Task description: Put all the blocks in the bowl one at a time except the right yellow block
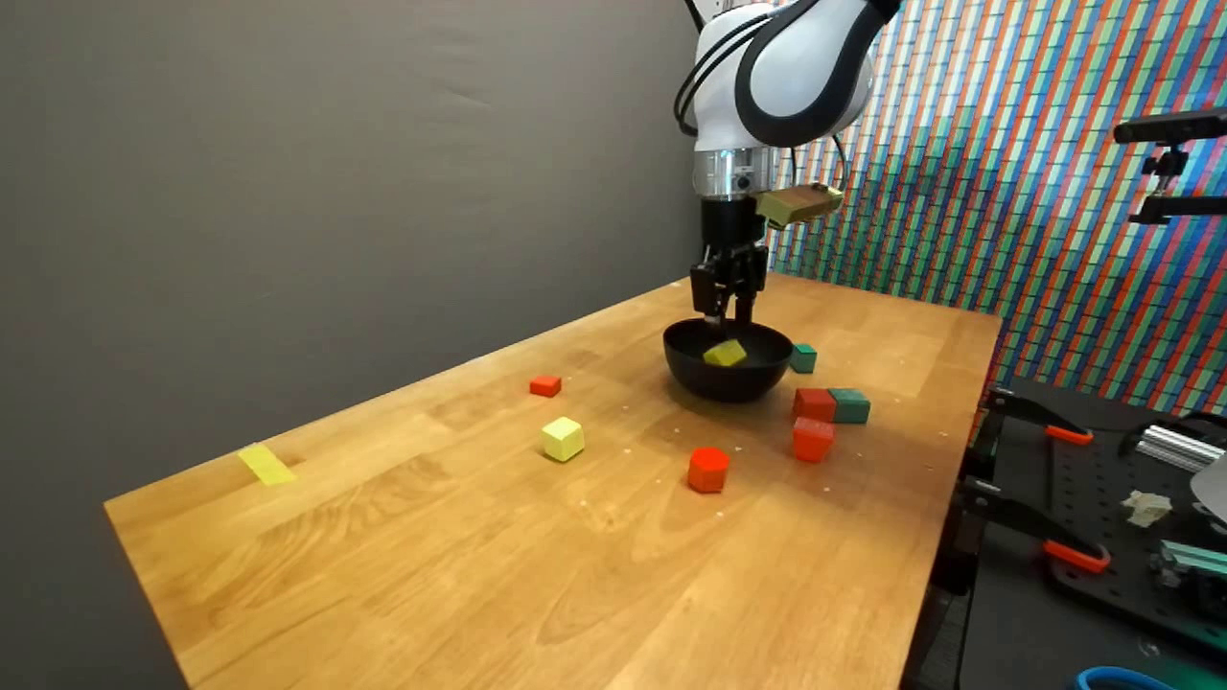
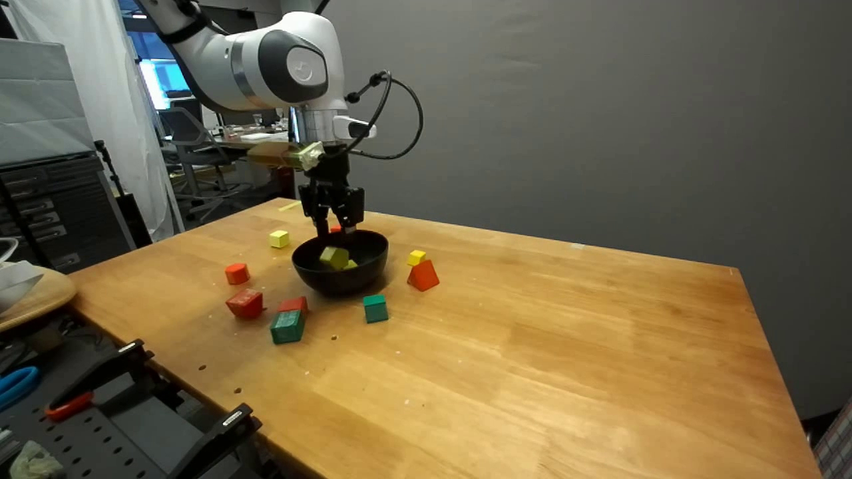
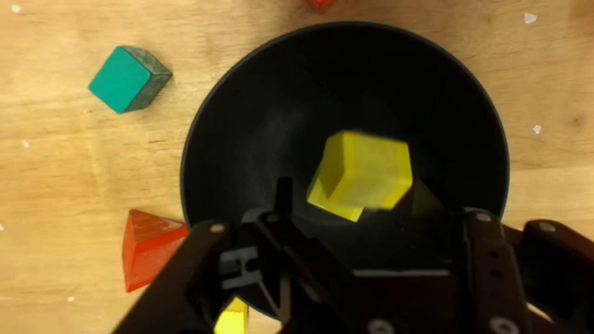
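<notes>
Grey wall point(image 1: 335, 192) behind wooden desk point(image 1: 431, 575), multicolour striped backdrop point(image 1: 959, 172) past its end, office chair point(image 2: 184, 126) visible beyond white curtain point(image 2: 100, 80)

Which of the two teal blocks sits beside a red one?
The teal block side by side with a red block in both exterior views; the other teal block stands by itself near the bowl.

We find fairly even light on the wooden tabletop point(image 1: 460, 585), a soft shadow point(image 1: 690, 405) under the round black bowl point(image 1: 717, 383). In an exterior view, a blue-white glow point(image 2: 164, 74) shines beyond the tabletop's left edge. In the wrist view, the upper yellow cube point(image 3: 371, 169) seems smeared, the lower yellow block point(image 3: 335, 208) crisper, the bowl's inside faintly shiny.
</notes>
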